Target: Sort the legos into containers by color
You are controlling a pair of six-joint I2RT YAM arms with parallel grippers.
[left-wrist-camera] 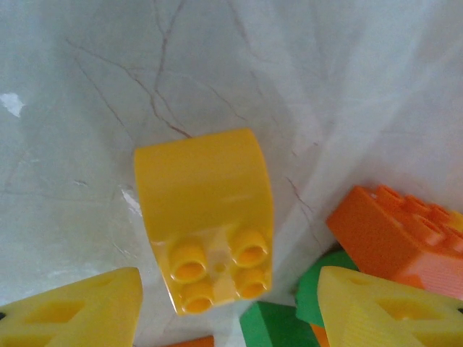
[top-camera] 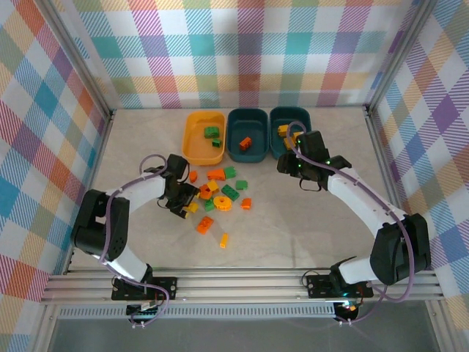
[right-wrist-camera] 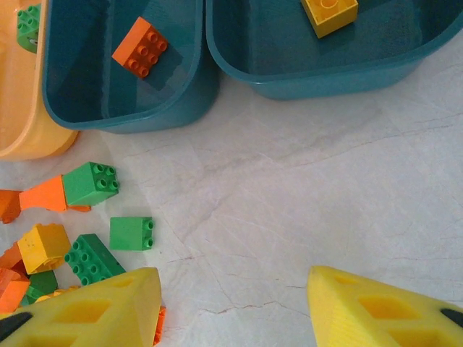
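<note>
Loose legos in green, orange and yellow lie in a cluster mid-table. My left gripper hangs at the cluster's left edge. In the left wrist view it is open, and a yellow curved brick lies on the table just ahead of its fingertips, untouched. My right gripper hovers near the teal tubs, open over bare table. The yellow-orange tub holds green bricks. An orange brick lies in the middle teal tub. The right teal tub holds yellow bricks.
Green bricks and an orange one lie close to the fingers. An orange brick and a yellow one sit apart nearer the front. Metal frame posts and checked walls enclose the table.
</note>
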